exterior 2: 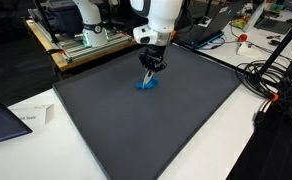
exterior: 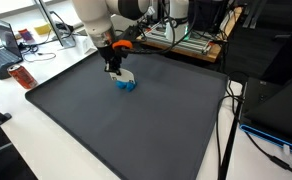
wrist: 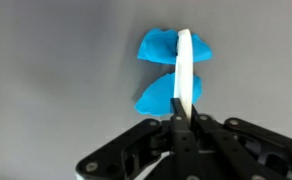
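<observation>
The hand pinches the thin white strip fronting a blue piece on the desk mat, near its edge by the robot base; likely light, flexible and slick, so grip its flat faces low down.

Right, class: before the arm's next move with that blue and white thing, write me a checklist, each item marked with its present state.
1. Gripper shut on the white strip: ok.
2. Strip centred between the jaws, wrist view: ok.
3. Blue piece resting on the dark mat, not lifted: cannot tell.
4. Blue piece fixed to the strip: cannot tell.
5. Cables beside the mat lie apart from the gripper: ok.
</observation>
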`<action>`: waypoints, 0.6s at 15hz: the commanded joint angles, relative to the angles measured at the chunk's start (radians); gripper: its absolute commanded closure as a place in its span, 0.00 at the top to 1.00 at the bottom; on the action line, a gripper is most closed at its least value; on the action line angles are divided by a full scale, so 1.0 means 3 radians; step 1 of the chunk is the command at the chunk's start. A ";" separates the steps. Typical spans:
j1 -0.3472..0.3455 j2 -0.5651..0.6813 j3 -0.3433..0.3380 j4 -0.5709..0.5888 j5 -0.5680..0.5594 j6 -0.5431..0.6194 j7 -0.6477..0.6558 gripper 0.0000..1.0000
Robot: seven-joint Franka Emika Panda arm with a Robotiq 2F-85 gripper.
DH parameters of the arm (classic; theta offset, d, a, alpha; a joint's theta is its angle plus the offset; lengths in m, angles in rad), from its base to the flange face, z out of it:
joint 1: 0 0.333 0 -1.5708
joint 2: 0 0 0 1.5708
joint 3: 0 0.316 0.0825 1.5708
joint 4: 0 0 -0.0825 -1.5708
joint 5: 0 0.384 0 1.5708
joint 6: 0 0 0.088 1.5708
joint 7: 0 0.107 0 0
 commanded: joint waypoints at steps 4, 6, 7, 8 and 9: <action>0.0011 0.0030 -0.0024 0.0014 0.0053 -0.0006 -0.0110 0.04; 0.0001 0.0031 -0.0024 0.0010 0.0078 -0.0006 -0.0175 0.04; -0.0001 0.0032 -0.0024 0.0010 0.0084 -0.0006 -0.0188 0.04; -0.0001 0.0033 -0.0024 0.0010 0.0086 -0.0006 -0.0192 0.04; -0.0001 0.0034 -0.0024 0.0009 0.0087 -0.0006 -0.0194 0.04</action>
